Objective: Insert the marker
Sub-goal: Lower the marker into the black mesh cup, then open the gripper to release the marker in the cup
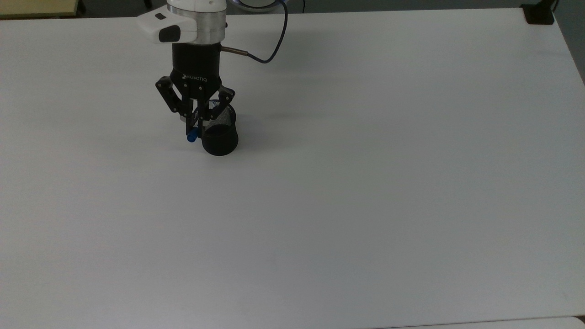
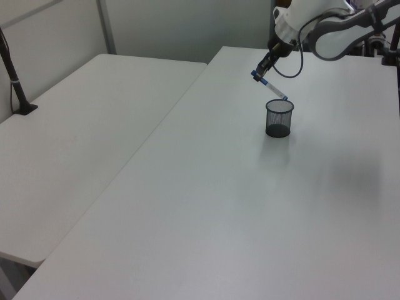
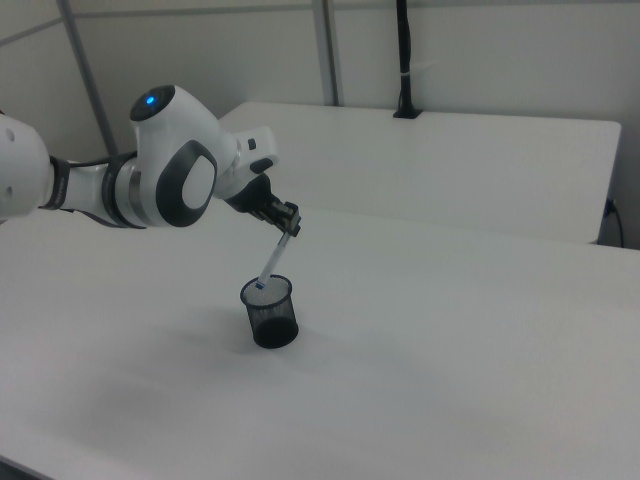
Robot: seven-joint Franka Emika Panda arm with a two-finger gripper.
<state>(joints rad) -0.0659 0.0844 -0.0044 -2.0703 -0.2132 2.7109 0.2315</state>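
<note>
White matte tabletop (image 1: pixel 365 183). My gripper (image 1: pixel 195 124) pinches the marker (image 3: pixel 272 259) near its capped end; its long axis slants, lower tip at the rim of the cylindrical black mesh cup (image 3: pixel 272 312).

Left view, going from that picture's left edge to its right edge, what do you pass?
Black pole clamped to the side table → white side table → blue-capped white marker held tilted in the black gripper → black mesh cup, with the marker's lower tip at its rim.
</note>
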